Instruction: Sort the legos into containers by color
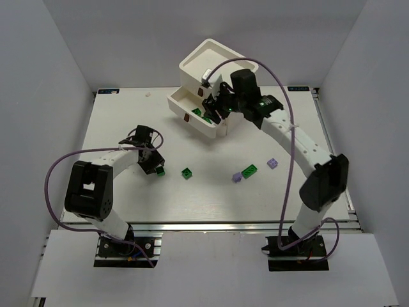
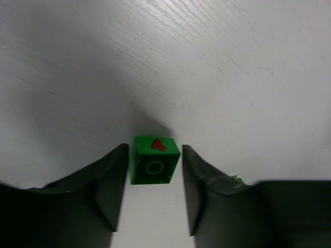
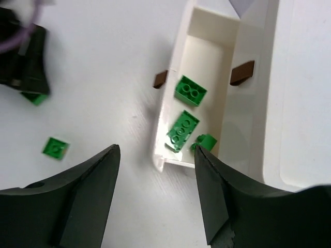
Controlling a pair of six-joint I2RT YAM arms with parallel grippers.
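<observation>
Dark fingers (image 2: 106, 196) of the left gripper (image 2: 154, 155) fill the bottom of its wrist view. They are set narrow on either side of a green brick (image 2: 154, 168), which stands on the table (image 2: 232, 62) with a red mark on its upper face. The fingers lie right against its sides, but whether they pinch it I cannot tell. In the top view this pair sits left of centre.

In the right wrist view, the right gripper (image 3: 158, 155) hangs with its fingers (image 3: 88, 196) spread wide and nothing between them, over the lower end of an open drawer (image 3: 207, 46). Three green legos (image 3: 182, 129) lie in that drawer, one in the middle and two toward its lower end. A brown pull (image 3: 161, 79) shows on the drawer's left side and a second pull (image 3: 242, 72) on its right. The white cabinet (image 3: 300, 103) fills the right edge of the frame.

From above, the drawer juts toward the lower left from the cabinet at upper centre. On the table below it lie four more pieces. A second green brick (image 1: 186, 173) is near the left gripper, and a lavender brick (image 1: 237, 177) lies just beside a third green brick (image 1: 250, 171). A second lavender brick (image 1: 273, 164) is close by on their right.
</observation>
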